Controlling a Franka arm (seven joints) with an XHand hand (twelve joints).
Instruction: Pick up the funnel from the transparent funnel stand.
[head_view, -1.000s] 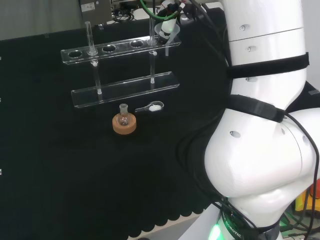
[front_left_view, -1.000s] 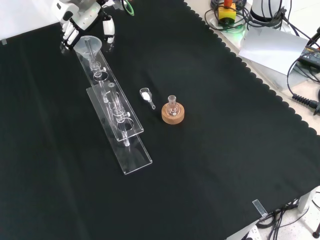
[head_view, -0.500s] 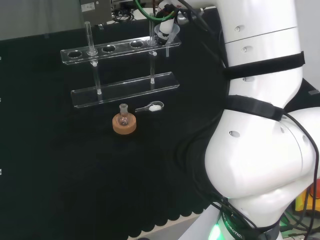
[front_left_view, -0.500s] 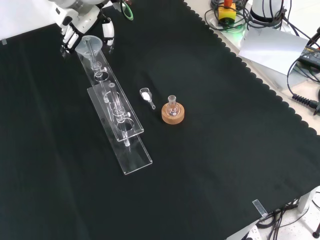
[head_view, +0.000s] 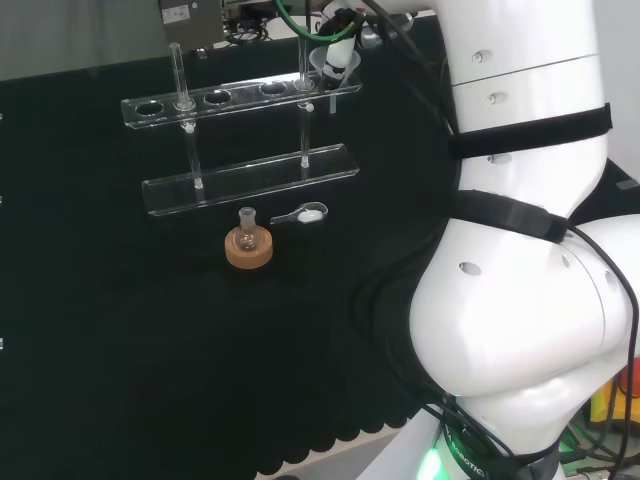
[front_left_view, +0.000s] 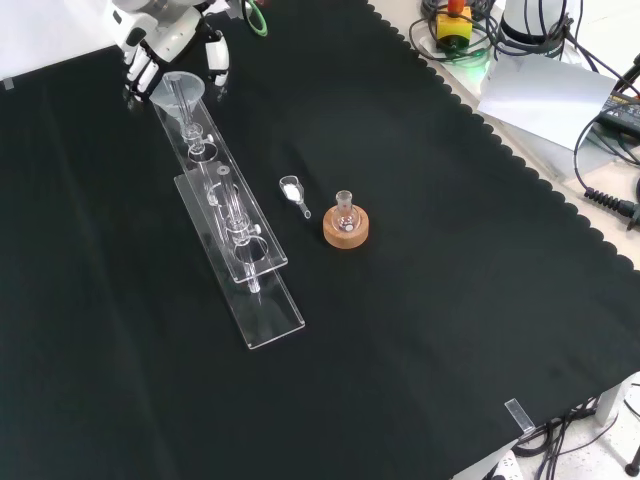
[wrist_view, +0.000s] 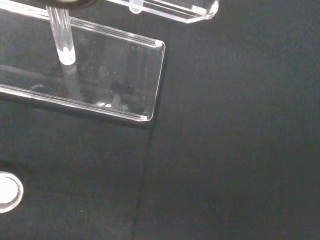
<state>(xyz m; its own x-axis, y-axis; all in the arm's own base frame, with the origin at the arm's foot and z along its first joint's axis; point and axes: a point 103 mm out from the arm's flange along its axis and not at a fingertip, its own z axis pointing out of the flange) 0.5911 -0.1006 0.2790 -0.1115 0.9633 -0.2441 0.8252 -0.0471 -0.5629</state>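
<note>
My hand (front_left_view: 170, 45), at the front view's upper left, has its fingers open on either side of the funnel (front_left_view: 176, 88). The funnel's stem hangs at the far end of the transparent funnel stand (front_left_view: 235, 240).

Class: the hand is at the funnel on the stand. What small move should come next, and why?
Probably closing the fingers: the hand is still open around the funnel, whose stem looks to be still in the end hole of the stand.

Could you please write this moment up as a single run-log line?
phase: grasping | hand: fingers open on either side of funnel | funnel: in end hole of transparent funnel stand | flask on cork ring: untouched
</note>
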